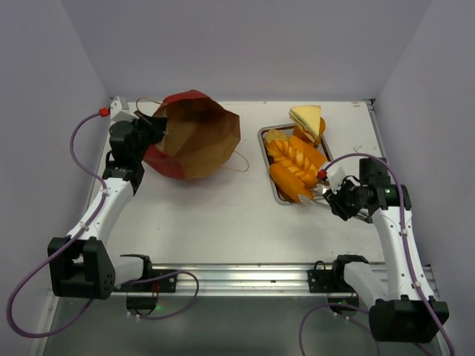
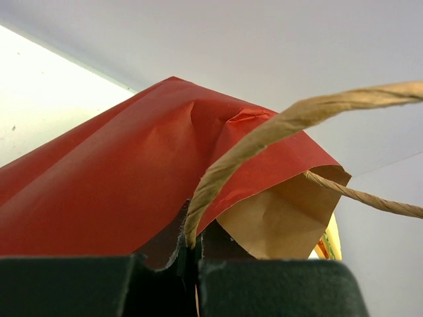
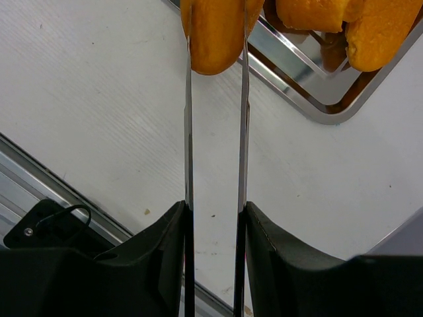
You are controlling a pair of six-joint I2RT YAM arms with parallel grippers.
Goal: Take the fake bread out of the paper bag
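Note:
The red paper bag (image 1: 197, 137) stands at the back left, its brown inside facing up. My left gripper (image 1: 152, 127) is shut on the bag's rim by a loop handle (image 2: 264, 132); the red paper (image 2: 119, 191) fills the left wrist view. My right gripper (image 1: 338, 196) is shut on metal tongs (image 3: 188, 132), whose blades pinch an orange loaf (image 3: 215, 33) at the near corner of the steel tray (image 3: 297, 86). Several pieces of fake bread (image 1: 297, 159) lie in the tray, with a triangular sandwich (image 1: 308, 119) at its far end.
The steel tray's rim (image 1: 263, 133) sits at the back right. A second bag handle (image 1: 237, 163) loops out toward the tray. An aluminium rail (image 1: 237, 278) runs along the near table edge between the arm bases.

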